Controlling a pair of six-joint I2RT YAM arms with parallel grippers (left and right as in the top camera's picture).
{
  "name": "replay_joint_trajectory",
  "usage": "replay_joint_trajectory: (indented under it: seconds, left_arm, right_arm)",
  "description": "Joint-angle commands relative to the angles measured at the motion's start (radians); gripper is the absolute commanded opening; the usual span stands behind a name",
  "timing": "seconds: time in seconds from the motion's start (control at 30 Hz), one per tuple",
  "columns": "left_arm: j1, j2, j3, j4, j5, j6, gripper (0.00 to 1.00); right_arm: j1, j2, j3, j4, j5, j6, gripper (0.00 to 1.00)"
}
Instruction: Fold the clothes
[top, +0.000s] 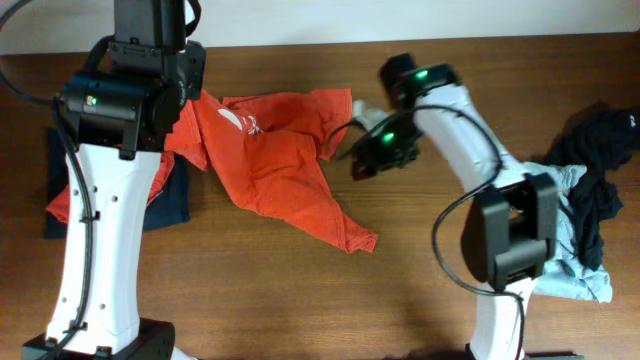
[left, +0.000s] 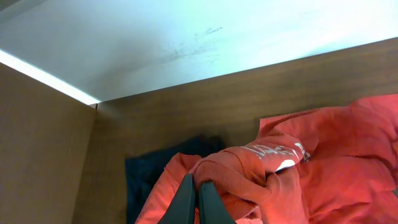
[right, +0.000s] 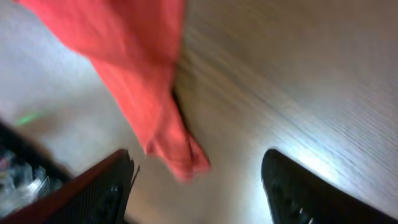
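Nearest the left wrist camera: left gripper (left: 198, 190) pinched shut on a bunched edge of the crumpled red-orange cotton T-shirt (left: 336, 155), white lettering showing on the fold. Just behind, a dark navy cloth garment (left: 146, 177) lying partly under the shirt. In the right wrist view, blurred: right gripper (right: 198, 160) spread wide, gripping nothing, a pointed sleeve end of the shirt lying on the table well below the fingers. Seen from overhead, shirt sprawled unfolded on the brown wooden table (top: 400, 290), between both arms. Farther right, a black cloth garment (top: 605, 145) heaped over a pale grey-blue garment (top: 575, 278).
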Motion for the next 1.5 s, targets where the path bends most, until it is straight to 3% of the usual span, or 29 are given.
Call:
replay_joint_trajectory:
  seconds: [0.0,0.3,0.43,0.7,0.73,0.77,0.87,0.93,1.1,1.23,1.47]
  left_arm:
    - [0.002,-0.004,0.008,0.002,-0.025,0.014,0.0]
    - [0.002,-0.004,0.008,-0.016,-0.025,0.014,0.0]
    - [0.002,-0.004,0.008,-0.021,-0.025,0.014,0.0]
    - [-0.001,-0.004,0.008,-0.027,-0.024,0.013,0.0]
    - [-0.001,-0.005,0.008,-0.031,-0.023,0.013,0.0]
    - [-0.001,-0.004,0.008,-0.032,-0.021,0.013,0.0]
    - [-0.001,-0.004,0.008,-0.032,-0.021,0.013,0.0]
    - [0.0,-0.004,0.008,-0.032,-0.022,0.013,0.0]
    - [0.0,-0.005,0.008,-0.036,-0.022,0.013,0.0]
    - [0.0,-0.005,0.008,-0.036,-0.029,0.014,0.0]
    - [0.0,-0.005,0.008,-0.034,-0.052,0.014,0.0]
  right_arm:
    - [0.061,-0.023,-0.042,0.11,-0.024,-0.022,0.69]
    - [0.135,-0.007,-0.213,0.652,-0.001,0.19,0.75]
    - [0.129,0.037,-0.238,0.739,0.013,0.279,0.77]
    - [0.137,0.141,-0.238,0.872,-0.031,0.316,0.76]
    - [0.136,0.145,-0.238,0.883,-0.029,0.33,0.74]
    - [0.136,0.148,-0.238,0.893,-0.029,0.334,0.65]
    - [0.134,0.147,-0.238,0.92,-0.031,0.352,0.29]
    - [0.134,0.133,-0.234,0.919,-0.031,0.352,0.12]
    - [0.121,0.032,-0.234,0.911,-0.058,0.348,0.04]
    - [0.087,-0.106,-0.234,0.843,-0.039,0.32,0.04]
    - [-0.071,-0.439,-0.234,0.673,0.222,0.314,0.04]
